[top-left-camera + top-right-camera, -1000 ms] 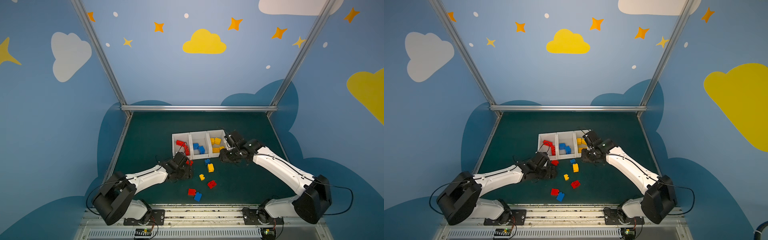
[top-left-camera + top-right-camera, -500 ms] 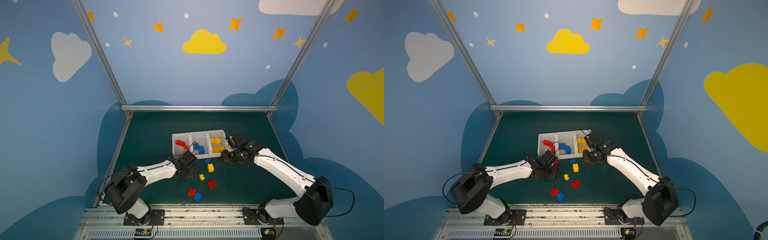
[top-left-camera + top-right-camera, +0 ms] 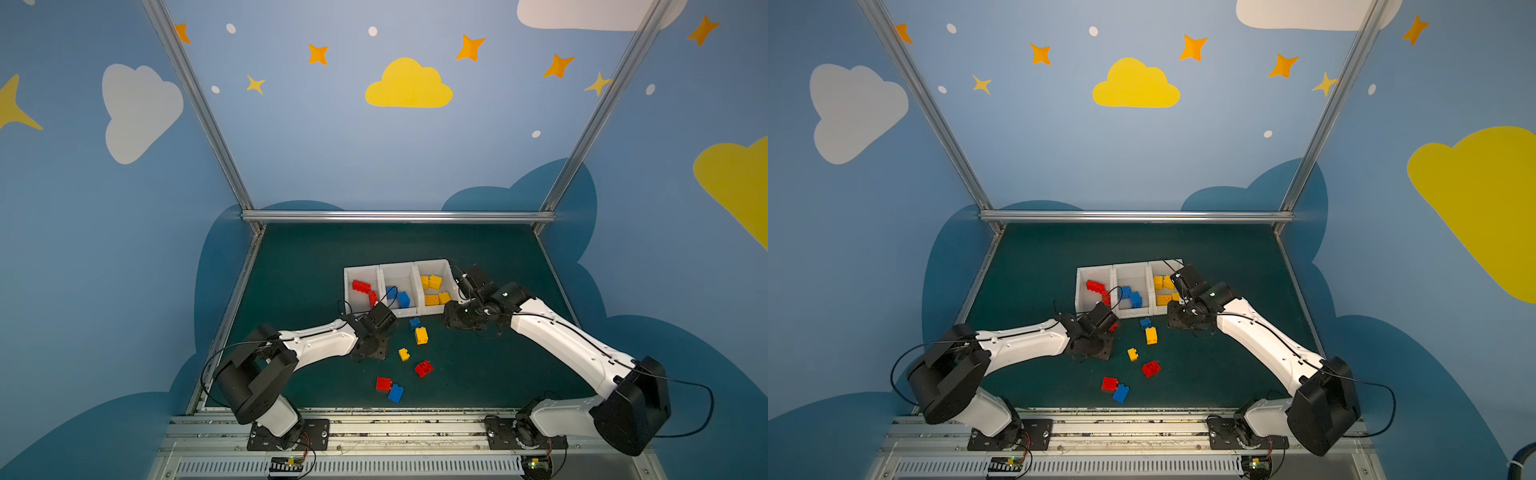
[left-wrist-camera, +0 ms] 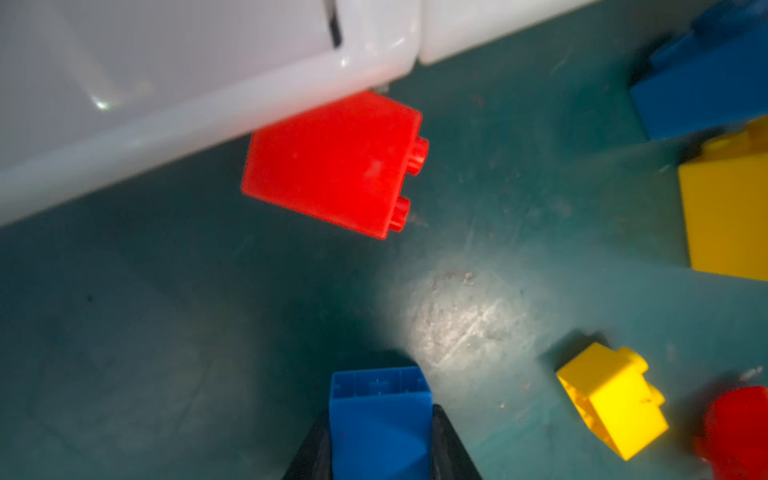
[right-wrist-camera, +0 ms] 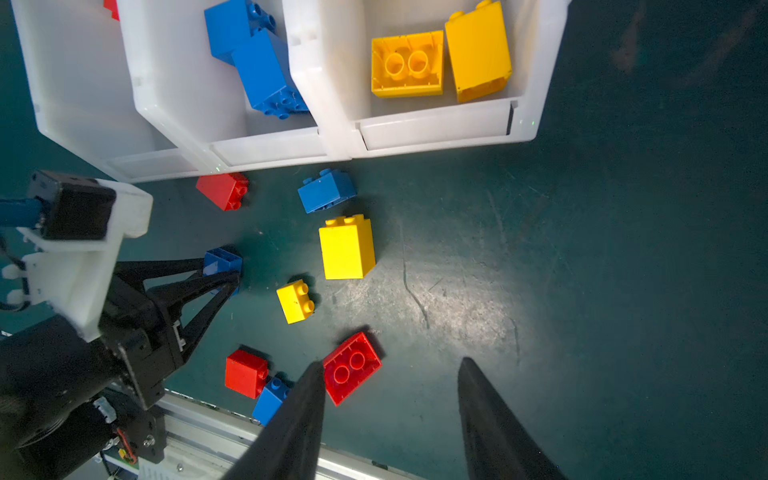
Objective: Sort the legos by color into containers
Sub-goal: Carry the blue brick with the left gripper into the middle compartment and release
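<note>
Snapping shut from wide, left gripper (image 4: 380,422) now pinches blue brick (image 4: 379,397), next stop blue bin (image 5: 266,149); right gripper (image 5: 388,376) sits half-open, empty.

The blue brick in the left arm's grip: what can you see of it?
The blue brick is small, glossy plastic, clamped at its sides between the left end effector's black fingers. Its open, hollow underside, with thin ribs, is visible to the wrist camera. It sits low over the green mat; whether they touch cannot be told.

blue lego (image 4: 380,419): clamped | red lego (image 4: 332,164): on side, beside container (image 4: 208,108) wall
</note>
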Action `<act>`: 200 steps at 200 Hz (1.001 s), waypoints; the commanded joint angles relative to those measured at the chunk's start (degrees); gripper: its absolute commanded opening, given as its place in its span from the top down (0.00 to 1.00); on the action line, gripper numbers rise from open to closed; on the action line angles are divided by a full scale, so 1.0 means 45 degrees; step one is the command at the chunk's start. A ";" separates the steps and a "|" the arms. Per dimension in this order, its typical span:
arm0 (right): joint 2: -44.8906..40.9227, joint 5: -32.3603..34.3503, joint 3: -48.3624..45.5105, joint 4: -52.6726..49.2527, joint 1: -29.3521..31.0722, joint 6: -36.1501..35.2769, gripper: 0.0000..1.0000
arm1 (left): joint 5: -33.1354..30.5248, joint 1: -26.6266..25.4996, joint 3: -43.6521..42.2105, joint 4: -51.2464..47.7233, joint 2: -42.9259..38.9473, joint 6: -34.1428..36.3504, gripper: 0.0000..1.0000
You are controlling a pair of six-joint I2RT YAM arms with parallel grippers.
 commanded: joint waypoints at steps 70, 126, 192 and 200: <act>-0.1229 0.0479 -0.0472 -0.0675 -0.0294 0.0000 0.48 | -0.0664 0.0243 0.4403 -0.0600 0.0074 0.1968 0.66; -0.1756 0.0784 -0.0560 -0.1070 -0.0313 -0.0049 0.48 | 0.0109 0.1700 0.7728 -0.0693 0.2985 0.3236 0.66; -0.2858 0.1366 -0.1567 -0.0931 -0.0328 0.0560 0.47 | 0.0477 0.2252 0.9456 -0.0773 0.4811 0.3497 0.52; -0.3039 0.1443 -0.1762 -0.0750 -0.0330 0.0730 0.47 | 0.0494 0.2244 0.9495 -0.0769 0.4787 0.3494 0.47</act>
